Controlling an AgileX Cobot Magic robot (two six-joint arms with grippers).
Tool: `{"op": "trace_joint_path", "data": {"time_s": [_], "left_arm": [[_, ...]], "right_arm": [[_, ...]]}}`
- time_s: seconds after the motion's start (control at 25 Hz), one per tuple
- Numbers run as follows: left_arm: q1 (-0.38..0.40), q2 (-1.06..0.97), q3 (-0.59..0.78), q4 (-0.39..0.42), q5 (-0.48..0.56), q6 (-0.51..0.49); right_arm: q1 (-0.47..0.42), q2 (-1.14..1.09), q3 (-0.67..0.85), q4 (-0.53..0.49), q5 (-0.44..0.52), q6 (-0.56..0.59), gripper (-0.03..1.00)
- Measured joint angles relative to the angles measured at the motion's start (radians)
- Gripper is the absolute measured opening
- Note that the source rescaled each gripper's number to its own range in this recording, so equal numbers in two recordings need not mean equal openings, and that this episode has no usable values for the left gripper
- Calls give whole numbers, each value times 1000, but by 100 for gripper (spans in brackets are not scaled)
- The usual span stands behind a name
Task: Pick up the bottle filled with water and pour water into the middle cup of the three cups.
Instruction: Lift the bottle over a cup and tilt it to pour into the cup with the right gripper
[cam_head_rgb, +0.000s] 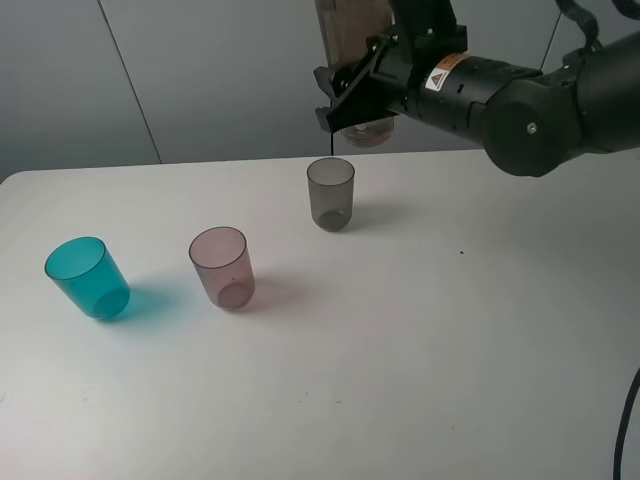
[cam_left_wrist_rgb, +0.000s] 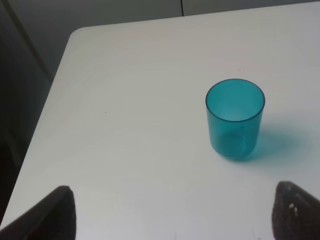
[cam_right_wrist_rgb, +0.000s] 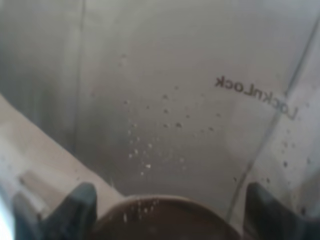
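Hard against your right wrist camera sits the tall, smoky brown-pink transparent plastic bottle (cam_right_wrist_rgb: 165, 110), droplets on its wall. Your right gripper (cam_head_rgb: 345, 108) is clamped on it, clear of the white table (cam_head_rgb: 450, 350) near the smoky grey plastic tumbler (cam_head_rgb: 330, 192). The middle cup (cam_head_rgb: 221, 266) — a pale pink translucent tumbler — stands between that and the teal translucent tumbler (cam_head_rgb: 87, 277). Your left gripper (cam_left_wrist_rgb: 177, 212) hangs spread wide, empty, short of the teal one.

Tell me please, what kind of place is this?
Most likely a robot test bench in a lab: a white table with a teal cup, a pink cup and a grey cup, a plain grey panelled wall behind, and the black right gripper holding a bottle.
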Motion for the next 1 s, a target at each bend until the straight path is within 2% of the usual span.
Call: {"op": "trace_joint_path", "data": {"time_s": [0.12, 0.36, 0.52, 0.76, 1.0], "left_arm": [[0, 0, 0, 0, 0, 0], [0, 0, 0, 0, 0, 0], [0, 0, 0, 0, 0, 0], [0, 0, 0, 0, 0, -3], [0, 0, 0, 0, 0, -3]], "right_arm": [[0, 90, -98, -111, 6, 39, 5], [0, 265, -309, -418, 21, 270, 5], [0, 349, -411, -591, 21, 350, 5], [0, 428, -505, -728, 16, 353, 5], [0, 489, -529, -764, -59, 239, 5]]}}
